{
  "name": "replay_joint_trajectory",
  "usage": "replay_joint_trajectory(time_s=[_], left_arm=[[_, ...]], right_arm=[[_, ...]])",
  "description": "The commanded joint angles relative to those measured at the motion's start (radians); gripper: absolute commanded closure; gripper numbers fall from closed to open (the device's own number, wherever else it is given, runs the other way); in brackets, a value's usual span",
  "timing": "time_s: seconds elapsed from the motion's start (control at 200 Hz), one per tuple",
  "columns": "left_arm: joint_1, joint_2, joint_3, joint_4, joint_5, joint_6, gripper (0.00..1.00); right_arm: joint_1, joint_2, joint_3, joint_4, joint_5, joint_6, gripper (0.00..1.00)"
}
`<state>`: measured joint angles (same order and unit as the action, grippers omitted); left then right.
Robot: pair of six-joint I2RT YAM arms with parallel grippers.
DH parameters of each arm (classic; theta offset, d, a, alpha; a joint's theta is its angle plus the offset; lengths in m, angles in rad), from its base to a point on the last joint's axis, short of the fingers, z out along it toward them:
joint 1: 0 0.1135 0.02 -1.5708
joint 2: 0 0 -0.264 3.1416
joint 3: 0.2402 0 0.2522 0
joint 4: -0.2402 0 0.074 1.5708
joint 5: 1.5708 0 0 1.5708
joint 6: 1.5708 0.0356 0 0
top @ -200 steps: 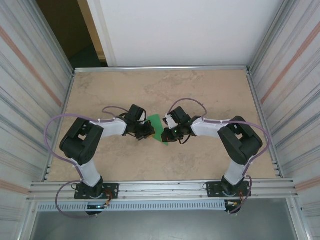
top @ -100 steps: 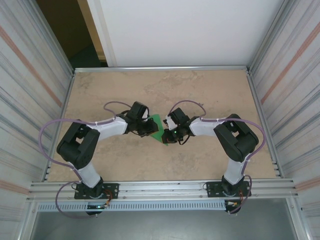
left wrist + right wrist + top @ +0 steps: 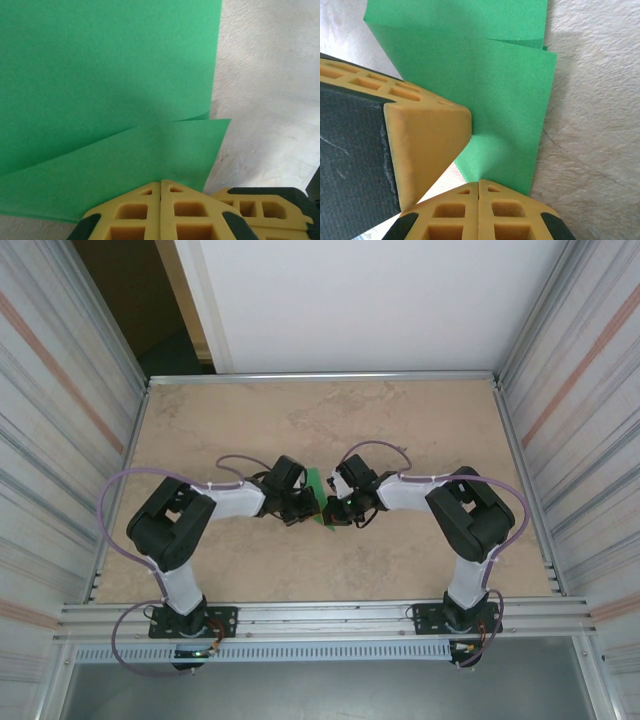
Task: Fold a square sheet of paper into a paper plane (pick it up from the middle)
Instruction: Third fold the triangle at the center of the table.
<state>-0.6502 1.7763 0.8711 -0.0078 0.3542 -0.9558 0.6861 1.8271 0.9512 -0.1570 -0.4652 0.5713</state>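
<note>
Folded green sheet at mid-bench, mostly hidden between the two arms.
The left jaws and right jaws each pinch tight on its edge; the visible strip runs far-to-near.

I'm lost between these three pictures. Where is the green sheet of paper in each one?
Top external: the bright green folded sheet of paper shows at the middle of the beige stone-patterned tabletop.
Left wrist: it fills the upper left, just beyond the shut left claw.
Right wrist: it spans the top and centre, above the shut right claw.
Shared landmark: that tabletop, to the paper's right in both wrist views.
</note>
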Motion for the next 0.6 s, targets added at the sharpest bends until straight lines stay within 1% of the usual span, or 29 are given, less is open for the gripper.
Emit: replay_joint_trajectory(time_s=[0.0,0.231,0.411,0.596], left_arm=[[0.003,-0.005,-0.057,0.008,-0.07,-0.029,0.96],[0.053,-0.061,-0.177,0.115,-0.102,-0.02,0.95],[0.099,-0.105,-0.256,0.193,-0.121,-0.004,0.94],[0.129,-0.14,-0.3,0.216,-0.136,0.022,0.93]], right_arm=[[0.002,0.054,-0.007,-0.118,0.115,0.041,0.95],[-0.016,0.091,0.01,-0.217,0.172,0.071,0.95],[-0.029,0.128,0.032,-0.267,0.192,0.093,0.96],[-0.031,0.152,0.05,-0.293,0.199,0.099,0.97]])
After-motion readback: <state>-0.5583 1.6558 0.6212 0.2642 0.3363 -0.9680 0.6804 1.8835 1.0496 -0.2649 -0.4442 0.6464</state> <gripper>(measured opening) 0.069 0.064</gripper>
